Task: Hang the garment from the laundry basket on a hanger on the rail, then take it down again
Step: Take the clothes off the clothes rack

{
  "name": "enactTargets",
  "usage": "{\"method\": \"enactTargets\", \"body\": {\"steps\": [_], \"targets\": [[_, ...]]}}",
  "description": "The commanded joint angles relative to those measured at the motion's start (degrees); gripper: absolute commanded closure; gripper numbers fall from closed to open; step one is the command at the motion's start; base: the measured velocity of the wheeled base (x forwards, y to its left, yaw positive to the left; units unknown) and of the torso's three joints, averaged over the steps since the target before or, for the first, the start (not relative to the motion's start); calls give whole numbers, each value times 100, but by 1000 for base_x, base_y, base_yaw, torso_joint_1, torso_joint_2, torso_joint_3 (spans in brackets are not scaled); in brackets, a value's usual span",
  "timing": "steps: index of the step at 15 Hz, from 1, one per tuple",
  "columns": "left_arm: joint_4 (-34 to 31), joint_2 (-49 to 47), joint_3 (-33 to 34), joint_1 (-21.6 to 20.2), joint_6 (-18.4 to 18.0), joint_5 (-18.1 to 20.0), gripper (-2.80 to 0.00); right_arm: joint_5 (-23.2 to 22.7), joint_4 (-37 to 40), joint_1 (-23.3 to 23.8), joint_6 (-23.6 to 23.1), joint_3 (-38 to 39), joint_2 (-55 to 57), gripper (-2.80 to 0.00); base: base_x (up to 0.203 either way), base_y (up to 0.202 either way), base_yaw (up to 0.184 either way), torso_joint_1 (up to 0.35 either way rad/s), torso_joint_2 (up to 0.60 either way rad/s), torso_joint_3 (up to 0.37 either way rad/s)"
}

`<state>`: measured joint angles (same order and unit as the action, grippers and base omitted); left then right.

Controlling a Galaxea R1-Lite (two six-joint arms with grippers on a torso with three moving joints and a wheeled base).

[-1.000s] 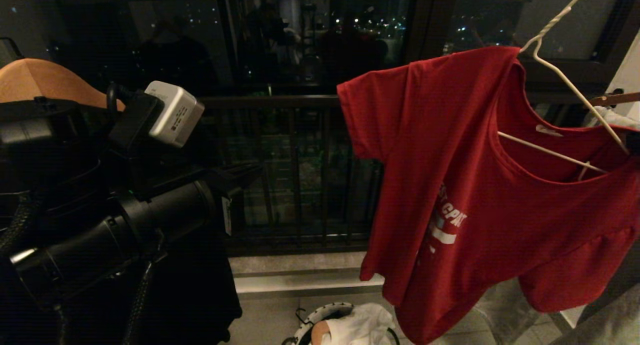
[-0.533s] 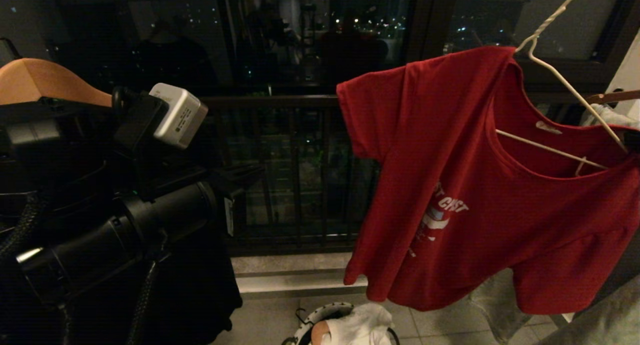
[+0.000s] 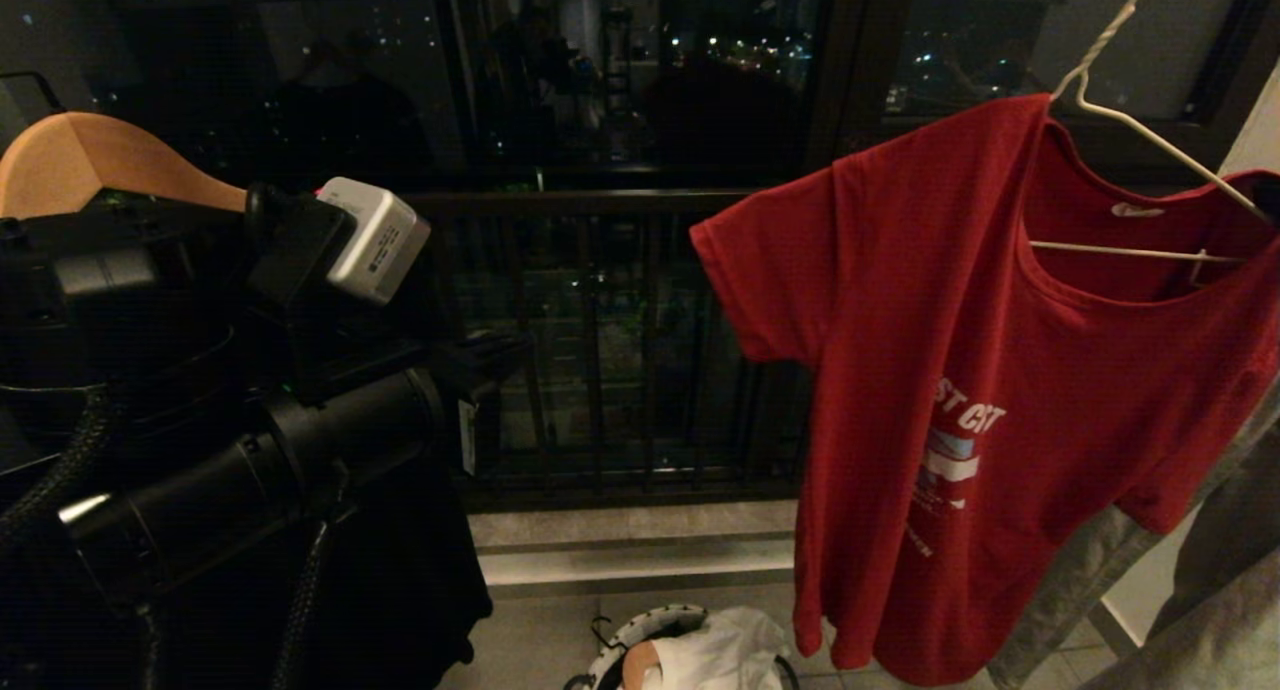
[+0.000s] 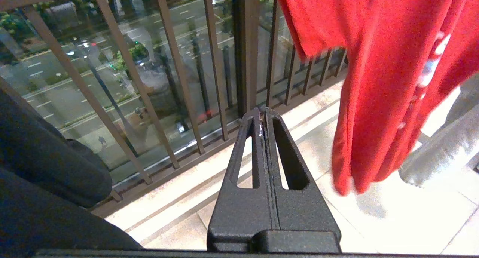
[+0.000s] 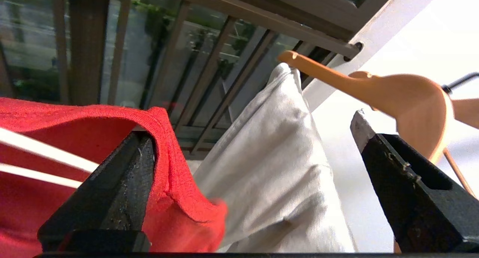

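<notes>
Red short-sleeved T-shirt point(image 3: 960, 370) hangs on thin white wire hanger point(image 3: 1140, 130).
Right gripper point(image 5: 254, 168) is spread wide at the shirt's collar; left gripper point(image 4: 262, 117), pressed together, holds nothing.

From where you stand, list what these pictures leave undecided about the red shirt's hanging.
- White wire hanger hook: cut by the head view's top edge; the rail is unseen.
- Red T-shirt far shoulder: cut by the right edge.
- Laundry basket: mostly cut by the bottom edge, white cloth covering its inside.
</notes>
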<state>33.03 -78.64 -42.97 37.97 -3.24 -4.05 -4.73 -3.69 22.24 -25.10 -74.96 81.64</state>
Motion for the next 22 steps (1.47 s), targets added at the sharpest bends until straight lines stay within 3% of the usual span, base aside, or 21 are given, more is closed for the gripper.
{"method": "enactTargets", "body": {"steps": [1, 3, 7, 22], "targets": [[19, -46, -1, 8, -1, 0, 0, 0, -24, 87, -12, -310, 427, -280, 0, 0, 0, 0, 0, 0], [19, -72, -1, 0, -1, -8, 0, -99, -136, 180, 198, -340, 382, -280, 0, 0, 0, 0, 0, 0], [28, -204, -1, 8, -1, -8, 0, -1124, -102, 428, 961, -116, -61, -280, 0, 0, 0, 0, 0, 0], [124, -345, -1, 10, -10, -8, 0, -2615, 737, 532, 895, 284, -1164, -280, 0, 0, 0, 0, 0, 0]]}}
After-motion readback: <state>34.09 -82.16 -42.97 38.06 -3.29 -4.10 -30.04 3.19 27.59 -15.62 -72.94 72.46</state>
